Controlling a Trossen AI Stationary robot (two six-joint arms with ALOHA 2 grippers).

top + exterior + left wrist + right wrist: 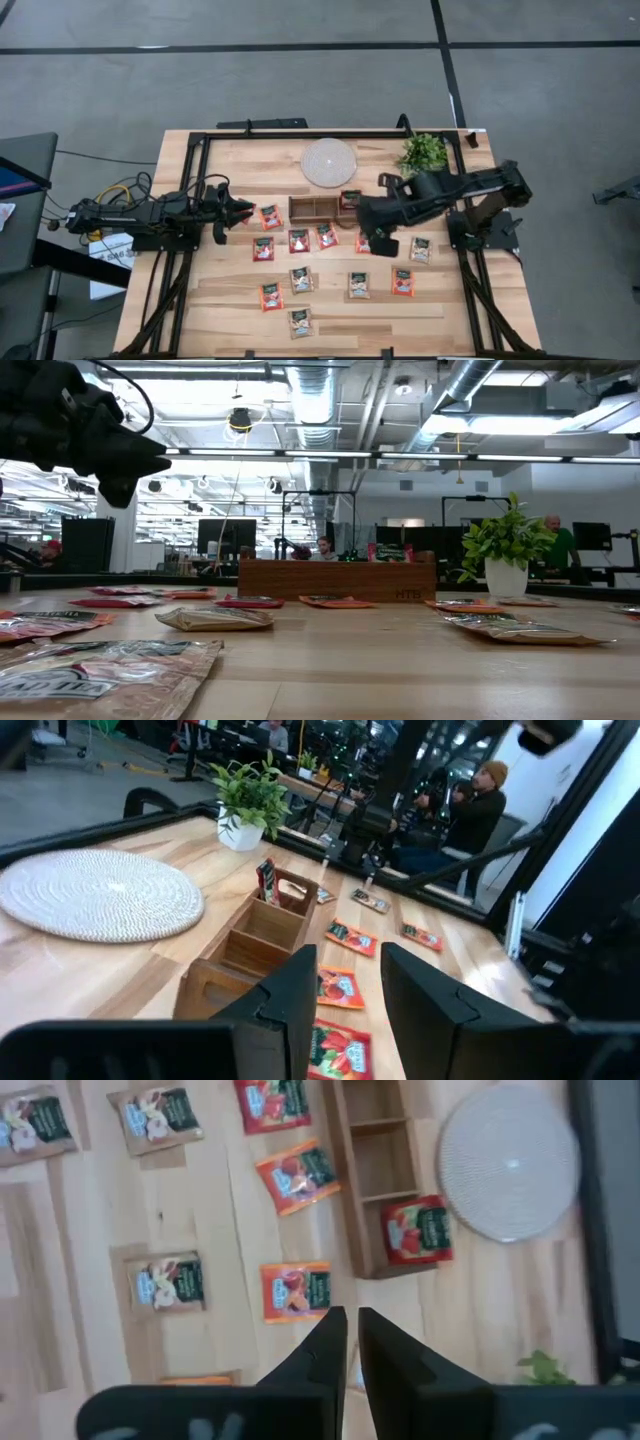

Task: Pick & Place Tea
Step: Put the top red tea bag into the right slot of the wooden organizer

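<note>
Several flat tea sachets, red-orange ones (298,240) and tan ones (359,285), lie flat on the wooden table. One red sachet (418,1230) stands on edge in the end compartment of the brown wooden tray (315,208); its top shows above the tray wall (390,550). My right gripper (348,1320) hangs high above the table just right of the tray (381,242), pointing steeply down, shut, nothing between its fingers. My left gripper (350,955) waits level at the table's left (248,210), open and holding nothing.
A round white woven disc (328,161) lies behind the tray, and a potted plant (424,152) stands at the far right. A black frame (300,134) runs along the table's edges. People sit in the room beyond (478,805).
</note>
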